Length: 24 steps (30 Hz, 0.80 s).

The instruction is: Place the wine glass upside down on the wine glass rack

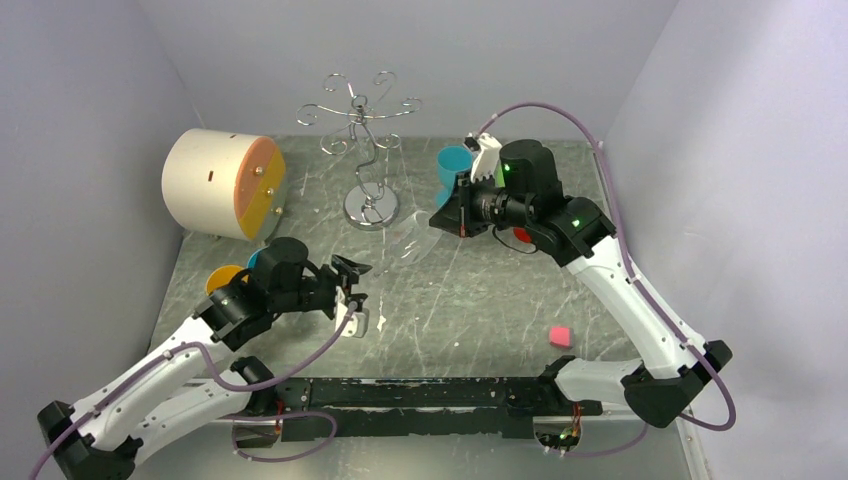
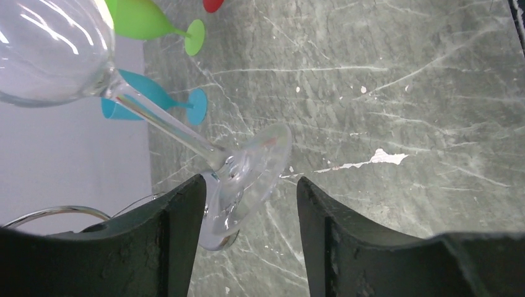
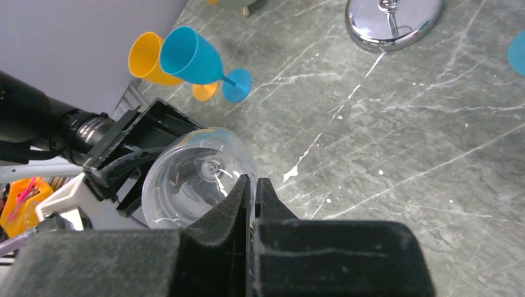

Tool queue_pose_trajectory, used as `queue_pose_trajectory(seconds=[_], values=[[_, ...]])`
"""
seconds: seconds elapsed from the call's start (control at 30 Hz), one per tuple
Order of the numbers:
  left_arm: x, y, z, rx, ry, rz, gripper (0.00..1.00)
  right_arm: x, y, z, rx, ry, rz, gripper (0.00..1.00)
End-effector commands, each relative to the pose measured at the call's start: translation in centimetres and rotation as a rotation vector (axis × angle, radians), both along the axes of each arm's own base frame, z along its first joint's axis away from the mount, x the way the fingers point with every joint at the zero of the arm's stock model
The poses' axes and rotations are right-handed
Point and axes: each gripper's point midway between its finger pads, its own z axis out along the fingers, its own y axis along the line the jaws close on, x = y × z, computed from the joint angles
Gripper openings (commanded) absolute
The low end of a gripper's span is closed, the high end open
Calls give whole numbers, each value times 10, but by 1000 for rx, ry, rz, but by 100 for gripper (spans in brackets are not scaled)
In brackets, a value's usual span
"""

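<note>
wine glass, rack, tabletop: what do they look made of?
Wine glass: clear glass or clear plastic, can't tell which; fully see-through with sharp highlights.
Wine glass rack: bare metal wire on a chrome-looking base; the base gives mirror reflections.
Table: grey-green marble look with white veins, possibly a printed surface; semi-matte.

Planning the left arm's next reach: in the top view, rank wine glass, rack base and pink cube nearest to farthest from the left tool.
1. wine glass, right beside the left tool, up and to its right.
2. rack base, farther back, centre.
3. pink cube, far right, towards the near edge.
</note>
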Motion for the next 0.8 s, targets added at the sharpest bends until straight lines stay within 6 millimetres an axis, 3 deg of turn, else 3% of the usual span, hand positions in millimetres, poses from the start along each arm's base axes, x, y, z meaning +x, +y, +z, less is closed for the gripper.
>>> queue_pose_trajectory(seconds=[0.0,0.13,0.27,0.5,0.77], values=[[8,-6,11,10,-70,-23,59,-5,6,5,31,7,49,0],[9,-6,19,-6,-112,-28,56,-5,7,3,28,8,56,0],[10,-4,25,-16,-146,-19,45,-4,9,-4,22,21,62,0],[13,-1,23,-8,-148,4,8,1,11,-6,27,21,53,0],[14,-1,35,-54,-149,29,7,11,-4,-12,4,-9,-59,43]])
